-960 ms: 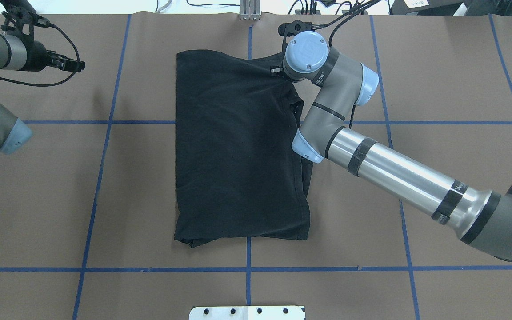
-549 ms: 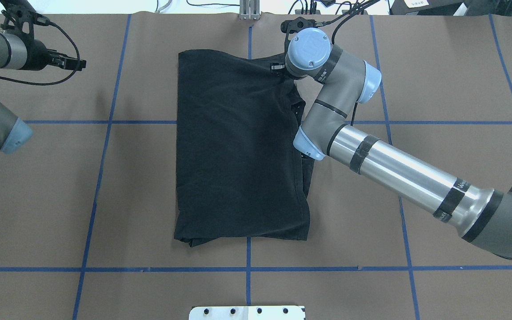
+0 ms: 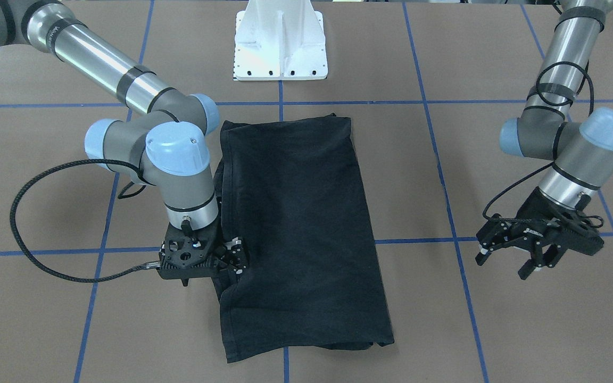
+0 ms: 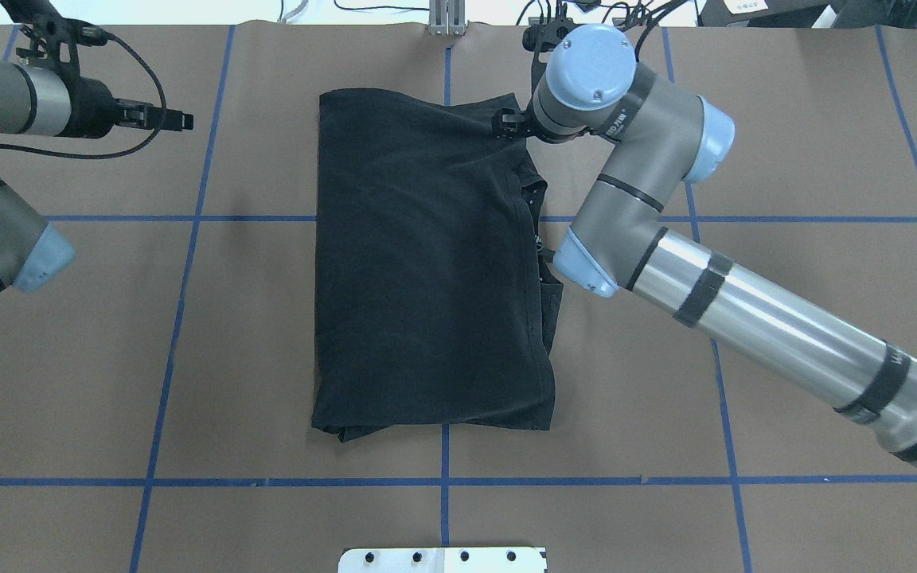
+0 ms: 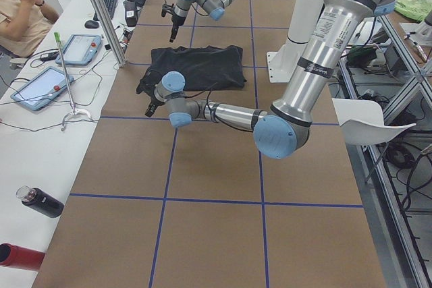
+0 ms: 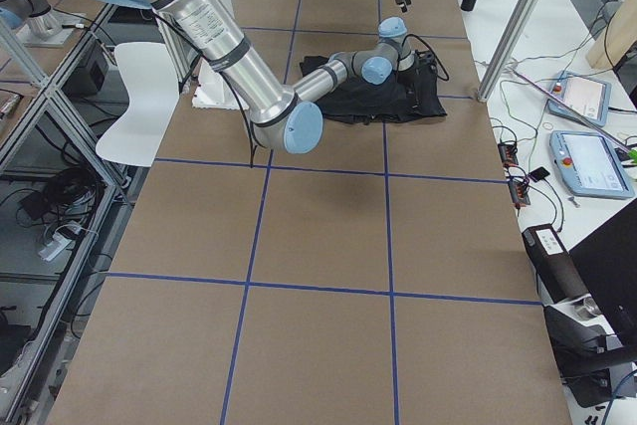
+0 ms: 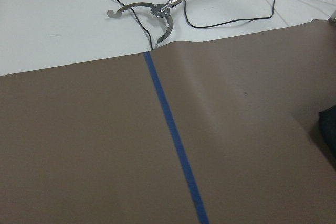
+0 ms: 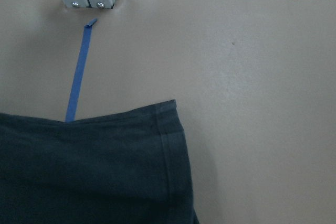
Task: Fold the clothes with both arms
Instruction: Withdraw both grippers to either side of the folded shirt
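The black T-shirt (image 4: 427,263) is lying folded into a long shape in the middle of the brown table (image 4: 251,334), right over the blue tape lines.

The right arm (image 4: 745,318) is reaching a long way across the table. It is bending at the elbow and turning its wrist down. The right gripper (image 3: 238,255) is sitting at the far corner of the T-shirt, on the robot's right side. Its two fingers are spread apart and are not pinching the cloth.

The left arm (image 3: 567,53) is staying off to its own side, well apart from the T-shirt. It is bending down too, and the left gripper (image 3: 503,265) is hanging above the bare table. Its fingers are wide apart and are holding nothing.

From overhead, the big blue cap on the right arm's wrist is hiding most of the right gripper. The front view is showing that gripper from the other side, so the spread fingers are easy to see there. The front view is also showing the white base (image 3: 280,42) at the top.

The right wrist view is looking down on the T-shirt's corner. The corner is lying flat on the table with its stitched edge showing.

The left wrist view is showing mostly brown table and one blue tape line (image 7: 173,135). A tiny bit of black is peeking in at its right edge.

The left side view is showing a person (image 5: 20,5) sitting at the white bench beside the table.
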Controlling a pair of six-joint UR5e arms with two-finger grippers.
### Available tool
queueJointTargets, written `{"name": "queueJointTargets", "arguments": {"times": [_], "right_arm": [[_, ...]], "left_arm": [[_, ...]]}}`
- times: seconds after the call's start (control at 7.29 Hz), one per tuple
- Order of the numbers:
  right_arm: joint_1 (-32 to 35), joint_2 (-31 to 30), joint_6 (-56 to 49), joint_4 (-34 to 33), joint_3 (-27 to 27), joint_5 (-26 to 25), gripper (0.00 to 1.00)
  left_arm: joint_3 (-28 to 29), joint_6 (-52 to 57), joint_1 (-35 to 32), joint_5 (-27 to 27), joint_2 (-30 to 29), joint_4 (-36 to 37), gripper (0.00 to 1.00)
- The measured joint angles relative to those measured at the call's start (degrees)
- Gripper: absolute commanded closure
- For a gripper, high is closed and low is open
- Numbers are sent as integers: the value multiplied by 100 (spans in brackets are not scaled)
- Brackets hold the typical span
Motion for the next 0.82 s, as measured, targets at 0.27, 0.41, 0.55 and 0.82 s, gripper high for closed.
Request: {"name": "queueJointTargets", "arguments": {"times": [0.27, 0.41, 0.55, 0.82], "right_arm": [[-148, -1086, 34, -339, 1554, 117, 0], [-281, -1652, 72, -456, 2303, 122, 0], [-428, -2153, 153, -502, 2900, 103, 0], [-802, -2711, 497, -517, 3542, -122, 0]], "left_arm": [[-1091, -838, 655, 28, 541, 39, 0], [-1736, -1276, 1127, 199, 915, 48, 0], [-2308, -1700, 1694, 572, 1243, 142, 0], [-3132, -2537, 2914, 1649, 1498, 928, 0]]}}
